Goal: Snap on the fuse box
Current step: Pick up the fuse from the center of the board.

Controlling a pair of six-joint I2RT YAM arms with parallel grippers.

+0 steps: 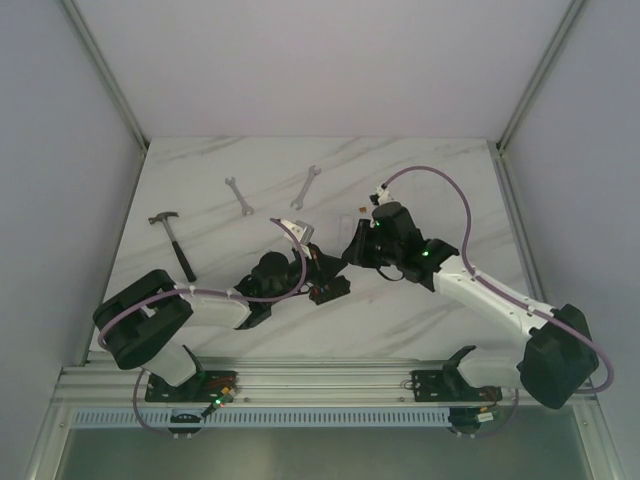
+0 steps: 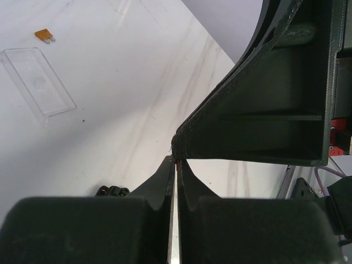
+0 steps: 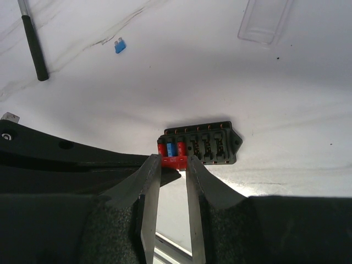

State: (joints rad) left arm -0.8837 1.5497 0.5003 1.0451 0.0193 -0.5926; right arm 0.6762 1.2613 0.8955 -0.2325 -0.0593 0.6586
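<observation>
The fuse box [image 3: 201,144] is a small black box lying flat on the white table, with a red, a blue and a red fuse in its left slots and empty slots on the right. My right gripper [image 3: 174,162] is shut on a loose red fuse [image 3: 175,160], held in the air well above the box. My left gripper [image 2: 177,160] is shut, its tips right against the right gripper's finger [image 2: 264,110]. From above, both grippers [image 1: 322,272] [image 1: 346,258] meet over the box [image 1: 330,291]. The clear cover [image 2: 38,85] lies apart from the box.
An orange fuse [image 2: 44,36] lies beyond the cover, and a blue fuse [image 3: 120,47] lies loose on the table. A hammer [image 1: 175,242] lies at the left. Two wrenches [image 1: 238,195] [image 1: 307,185] lie further back. The cover also shows in the right wrist view [image 3: 264,22].
</observation>
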